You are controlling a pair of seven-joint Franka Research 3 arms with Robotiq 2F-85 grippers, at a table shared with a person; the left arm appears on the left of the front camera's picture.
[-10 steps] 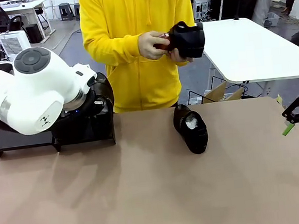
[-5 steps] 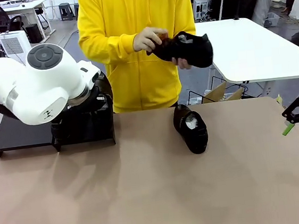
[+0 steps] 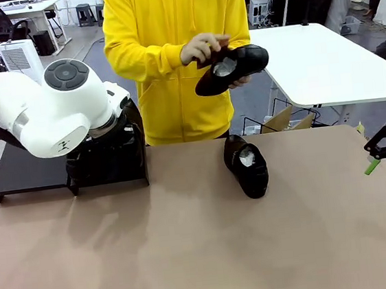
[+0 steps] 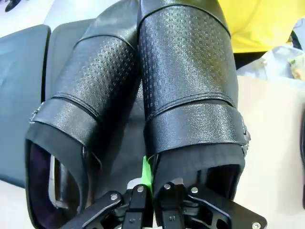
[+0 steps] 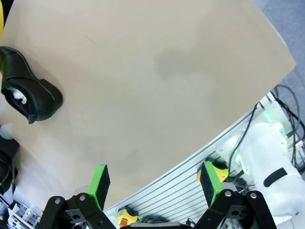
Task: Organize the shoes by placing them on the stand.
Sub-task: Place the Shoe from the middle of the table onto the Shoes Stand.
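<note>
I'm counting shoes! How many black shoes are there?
4: one shoe in the person's hands, one on the table, two side by side at the stand.

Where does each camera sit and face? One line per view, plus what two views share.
Front: fixed between the arms, facing across the tan table at a person in yellow holding a glossy black leather shoe; white left arm, right gripper show.
Left wrist: along the shut left gripper, clamped on one textured black shoe beside a second shoe on the matte-black stand.
Right wrist: down past the open right gripper at the table.
Shared: front and right wrist both show the paper-stuffed black shoe lying on the table.
</note>
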